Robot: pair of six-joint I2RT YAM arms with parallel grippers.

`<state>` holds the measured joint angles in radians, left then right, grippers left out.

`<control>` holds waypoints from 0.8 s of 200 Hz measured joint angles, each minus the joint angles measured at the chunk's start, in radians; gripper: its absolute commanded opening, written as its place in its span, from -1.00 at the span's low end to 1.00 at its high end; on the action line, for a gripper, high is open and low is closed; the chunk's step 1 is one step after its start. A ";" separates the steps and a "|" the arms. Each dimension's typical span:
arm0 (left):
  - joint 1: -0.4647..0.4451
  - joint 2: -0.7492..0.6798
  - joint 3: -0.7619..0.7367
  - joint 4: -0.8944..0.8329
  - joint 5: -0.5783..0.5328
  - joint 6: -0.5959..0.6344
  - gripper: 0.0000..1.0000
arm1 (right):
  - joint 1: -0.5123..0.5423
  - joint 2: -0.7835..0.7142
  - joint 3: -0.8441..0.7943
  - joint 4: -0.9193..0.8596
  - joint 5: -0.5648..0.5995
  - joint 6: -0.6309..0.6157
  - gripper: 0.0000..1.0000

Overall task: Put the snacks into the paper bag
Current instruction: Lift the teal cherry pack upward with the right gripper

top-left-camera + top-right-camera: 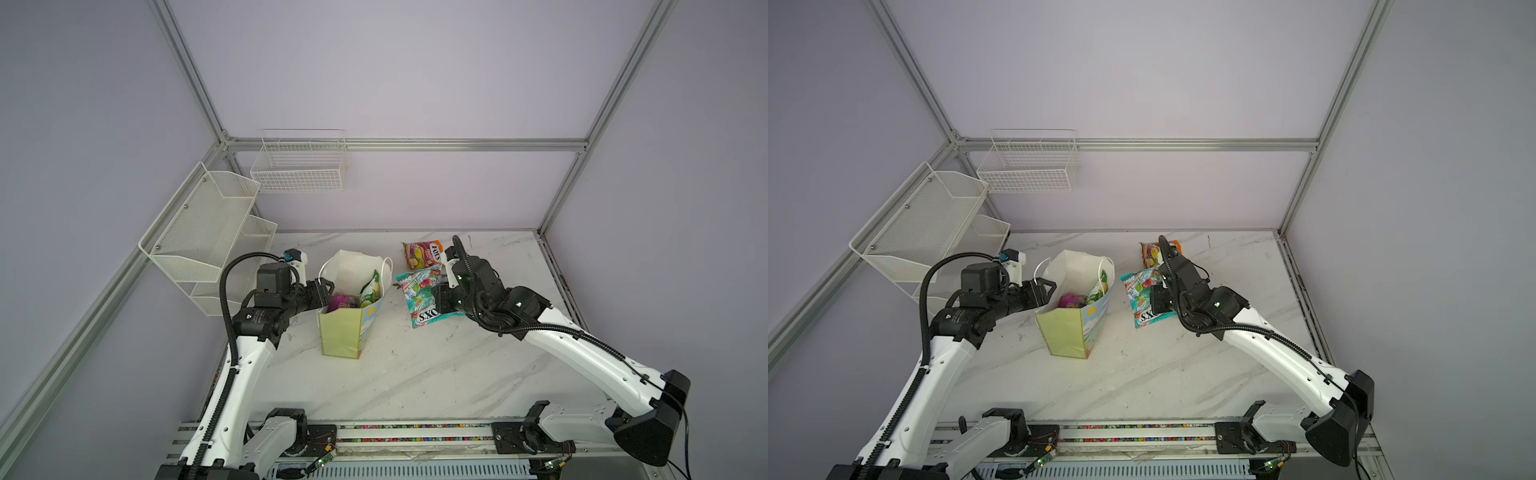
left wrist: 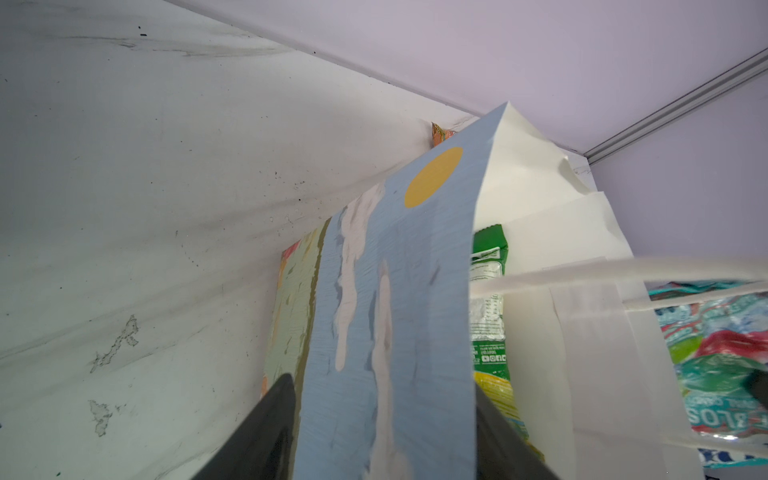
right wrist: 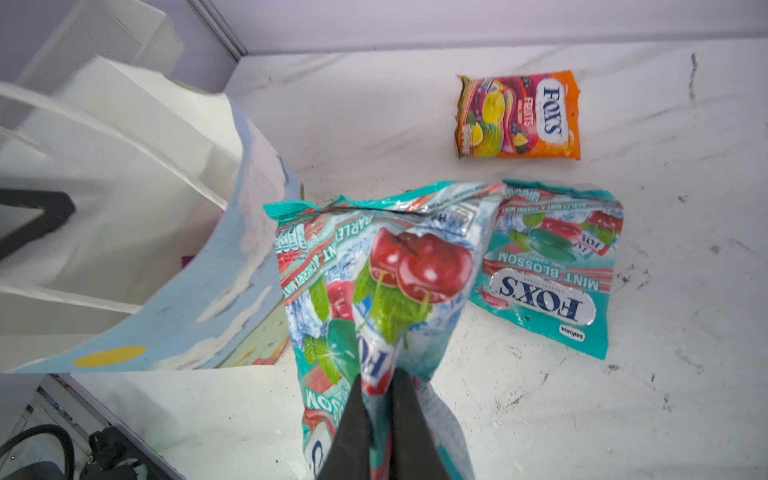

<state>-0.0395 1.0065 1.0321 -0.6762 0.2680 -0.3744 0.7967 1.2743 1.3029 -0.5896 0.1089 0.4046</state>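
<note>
The right gripper (image 3: pixel 380 386) is clamped narrow on one end of a teal FOX'S packet (image 3: pixel 395 270), which is held in the air to the right of the paper bag (image 1: pixel 338 332), above a second teal FOX'S packet (image 3: pixel 552 266) lying flat on the marble table (image 1: pixel 415 374). The orange FOX'S packet (image 3: pixel 519 116) lies farther back, apart from both. The bag stands upright with a green packet (image 1: pixel 370 291) and a magenta packet (image 1: pixel 340 301) inside. The left gripper (image 1: pixel 328 291) straddles the bag's blue printed wall, jaws partly apart, one finger outside and one inside.
</note>
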 measured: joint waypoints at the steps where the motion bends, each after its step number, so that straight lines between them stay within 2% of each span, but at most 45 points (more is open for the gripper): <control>1: 0.000 0.000 0.000 0.000 0.000 0.000 0.20 | 0.000 0.000 0.005 -0.002 0.002 -0.001 -1.00; 52: 0.000 -0.017 0.000 0.001 0.000 0.000 0.21 | 0.000 -0.024 0.205 -0.072 0.109 -0.041 -1.00; 84: 0.000 -0.018 0.000 0.001 0.000 0.000 0.21 | 0.000 -0.018 0.358 -0.080 0.134 -0.076 -1.00; 120: 0.001 -0.027 0.000 0.001 -0.009 0.000 0.23 | 0.000 0.058 0.533 -0.063 0.088 -0.095 -1.00; 160: 0.008 -0.067 0.000 -0.001 -0.037 -0.009 0.30 | 0.008 0.219 0.667 -0.051 -0.005 -0.095 -1.00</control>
<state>-0.0315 0.9398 1.0325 -0.6773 0.2310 -0.3836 0.8047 1.4933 1.9701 -0.6411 0.1043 0.3096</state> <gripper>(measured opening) 0.640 0.110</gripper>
